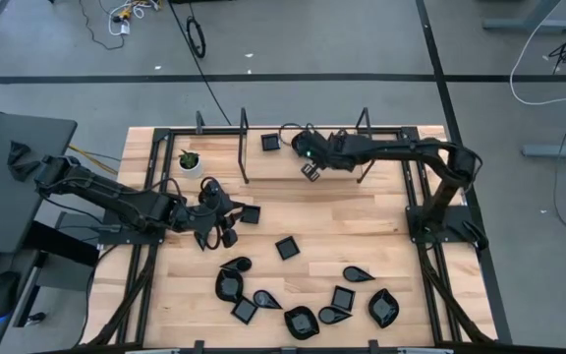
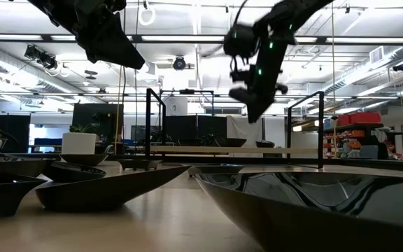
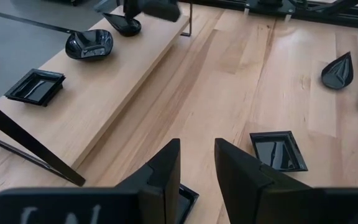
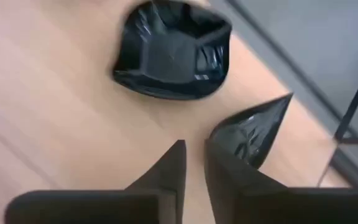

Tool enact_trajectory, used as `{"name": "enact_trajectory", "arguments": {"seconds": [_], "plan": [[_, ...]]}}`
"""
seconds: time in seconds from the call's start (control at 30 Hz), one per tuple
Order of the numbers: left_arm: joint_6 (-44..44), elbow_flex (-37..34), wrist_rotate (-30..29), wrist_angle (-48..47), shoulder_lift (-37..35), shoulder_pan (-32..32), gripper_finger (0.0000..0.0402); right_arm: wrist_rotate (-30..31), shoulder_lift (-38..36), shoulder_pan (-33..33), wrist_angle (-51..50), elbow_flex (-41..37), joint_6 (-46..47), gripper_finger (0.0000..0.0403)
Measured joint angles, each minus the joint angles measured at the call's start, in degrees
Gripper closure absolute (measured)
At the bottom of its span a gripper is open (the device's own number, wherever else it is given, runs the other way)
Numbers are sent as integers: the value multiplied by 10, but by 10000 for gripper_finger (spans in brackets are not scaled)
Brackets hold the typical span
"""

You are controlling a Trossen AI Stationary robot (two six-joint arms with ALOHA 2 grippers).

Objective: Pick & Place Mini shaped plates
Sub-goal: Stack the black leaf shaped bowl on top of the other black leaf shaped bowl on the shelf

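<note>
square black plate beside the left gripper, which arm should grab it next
Left. The left gripper hovers right beside the glossy black square plate, fingers slightly apart. The right gripper is at the far shelf.

- Mini shaped plates (image 1: 303, 322): glossy black shallow dishes, most clustered along the lower middle of the high view, upright on the wood, close together.
- One square plate (image 1: 286, 248) lies alone at centre, apart from the cluster.
- Another square plate (image 1: 270, 143) sits at upper centre.
- A rounded plate (image 4: 171, 51) and a teardrop plate (image 4: 253, 134) lie near each other.
</note>
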Motion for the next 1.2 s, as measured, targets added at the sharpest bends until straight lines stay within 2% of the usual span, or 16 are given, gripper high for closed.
{"name": "enact_trajectory", "arguments": {"seconds": [0.17,0.33,0.47,0.67,0.87,0.97,1.03,1.1,1.2], "plan": [[0,0,8,-1,0,-1,296,63,-39,106,2,0,4,373],[0,0,10,-1,0,-1,296,114,-53,241,4,0,6,391],[-1,0,10,-1,0,-1,296,131,-53,344,6,-2,24,399],[-15,0,11,-1,0,-1,296,124,-53,486,-26,-39,132,391],[-15,0,9,0,0,-1,296,119,-52,577,-16,-97,356,386],[-16,0,0,5,0,-1,296,151,-52,590,70,-137,432,385],[-16,0,-4,11,0,0,296,191,-52,588,165,-172,435,385],[-15,0,-4,18,0,0,296,218,-52,580,282,-212,403,385],[-22,0,-4,21,0,0,296,221,-51,556,449,-260,323,385]]}}
